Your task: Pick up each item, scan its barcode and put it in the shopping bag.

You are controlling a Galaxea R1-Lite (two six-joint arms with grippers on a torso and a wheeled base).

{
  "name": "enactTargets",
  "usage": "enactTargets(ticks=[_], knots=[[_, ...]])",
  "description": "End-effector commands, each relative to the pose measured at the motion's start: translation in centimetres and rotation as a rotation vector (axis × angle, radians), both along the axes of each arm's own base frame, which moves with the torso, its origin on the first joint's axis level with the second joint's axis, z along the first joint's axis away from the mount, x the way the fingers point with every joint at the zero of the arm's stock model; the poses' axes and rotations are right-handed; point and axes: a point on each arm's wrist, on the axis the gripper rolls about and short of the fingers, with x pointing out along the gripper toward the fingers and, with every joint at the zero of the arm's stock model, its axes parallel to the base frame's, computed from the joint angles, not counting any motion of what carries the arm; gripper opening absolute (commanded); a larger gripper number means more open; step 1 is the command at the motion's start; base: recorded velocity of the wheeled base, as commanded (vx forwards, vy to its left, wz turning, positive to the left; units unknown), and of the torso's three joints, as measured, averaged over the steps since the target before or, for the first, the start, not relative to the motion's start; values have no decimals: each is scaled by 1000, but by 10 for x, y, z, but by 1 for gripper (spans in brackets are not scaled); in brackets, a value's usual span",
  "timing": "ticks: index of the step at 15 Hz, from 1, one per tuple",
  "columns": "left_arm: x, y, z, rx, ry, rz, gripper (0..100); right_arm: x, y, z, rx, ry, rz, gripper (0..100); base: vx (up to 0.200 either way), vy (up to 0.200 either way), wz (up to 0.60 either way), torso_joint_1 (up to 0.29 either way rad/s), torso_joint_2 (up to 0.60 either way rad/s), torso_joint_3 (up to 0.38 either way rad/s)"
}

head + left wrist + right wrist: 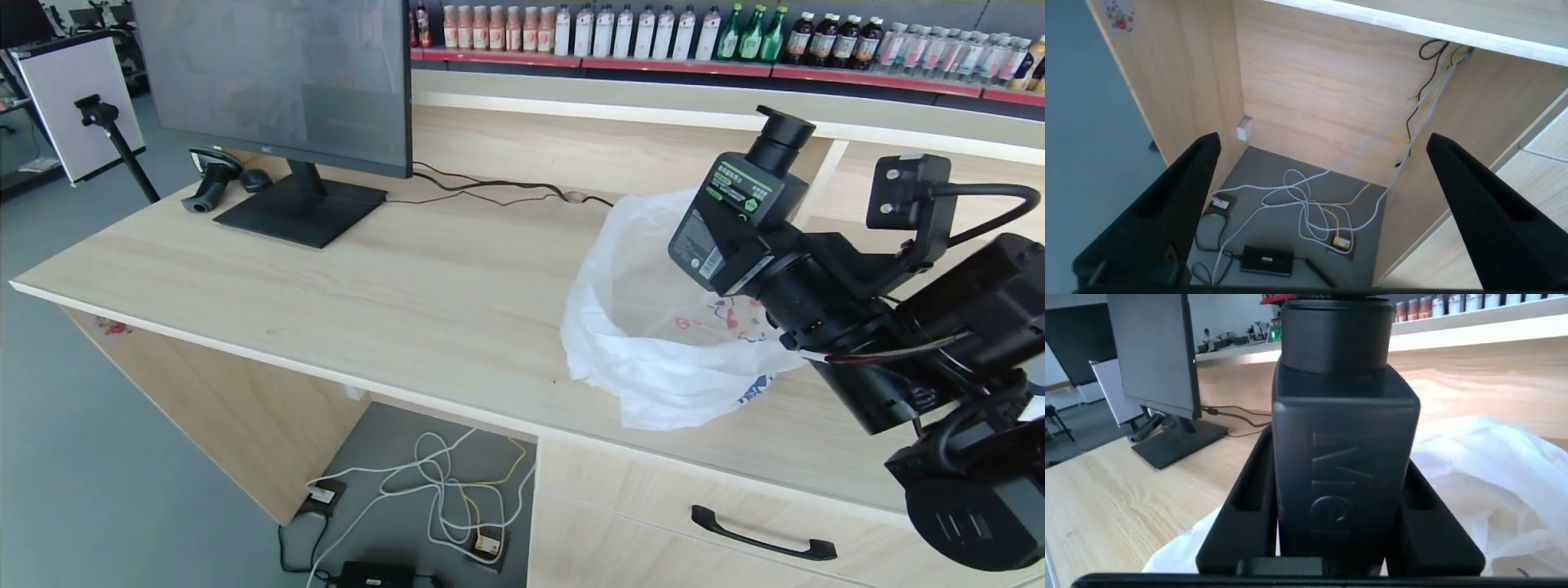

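Note:
A black square bottle (pixel 735 220) with a round cap and a green label is tilted just above the mouth of the white shopping bag (pixel 653 327), which lies open on the wooden counter (pixel 392 286). My right gripper (pixel 771 273) is shut on the bottle's lower body. The right wrist view shows the bottle (pixel 1341 457) upright between the two black fingers (pixel 1245 514), with the bag (pixel 1486 474) behind it. A handheld barcode scanner (pixel 211 181) rests at the counter's far left, beside the monitor stand. My left gripper (pixel 1323 212) is open and holds nothing, low in front of the recess under the counter.
A large monitor (pixel 277 82) stands at the back left, with cables (pixel 490 189) running from it toward the bag. Shelves of bottles (pixel 694 33) line the back wall. Below the counter are a drawer handle (pixel 763 535) and loose floor cables (pixel 1306 204).

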Motion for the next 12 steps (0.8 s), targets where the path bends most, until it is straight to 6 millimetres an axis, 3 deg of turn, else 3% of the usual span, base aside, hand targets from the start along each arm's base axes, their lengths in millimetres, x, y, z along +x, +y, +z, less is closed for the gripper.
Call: enactTargets(ticks=[1, 3, 12], knots=[[0, 0, 0, -1, -1, 0, 100, 7, 3, -10, 3, 37, 11, 0, 0, 0, 0, 0, 0, 0], [0, 0, 0, 1, -1, 0, 100, 8, 6, -8, 57, 44, 44, 0, 0, 0, 0, 0, 0, 0], [0, 0, 0, 6, 1, 0, 100, 22, 12, -47, 165, 228, 105, 0, 0, 0, 0, 0, 0, 0]])
